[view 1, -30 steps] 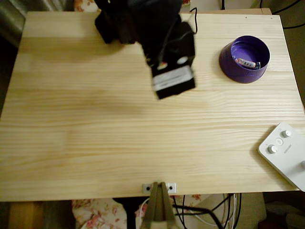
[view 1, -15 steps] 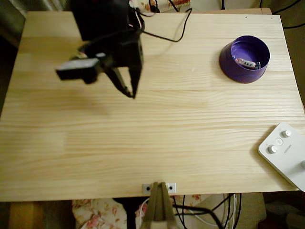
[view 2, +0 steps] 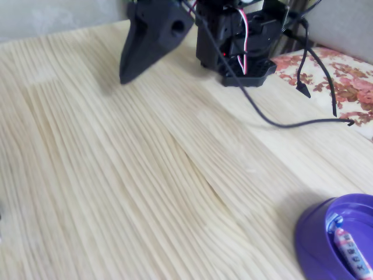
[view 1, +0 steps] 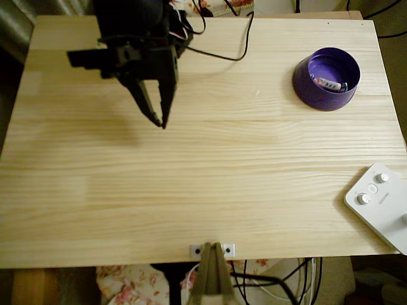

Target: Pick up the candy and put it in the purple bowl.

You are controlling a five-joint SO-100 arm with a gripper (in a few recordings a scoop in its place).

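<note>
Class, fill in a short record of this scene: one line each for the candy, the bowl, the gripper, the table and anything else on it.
candy: lying inside the bowl
bowl: purple, upright, near the table's far right corner in the overhead view
gripper: above the table's far left part, away from the bowl, fingertips close together, holding nothing
table: light wood
other: white device with buttons at the near right edge; black cable lying across the far edge
</note>
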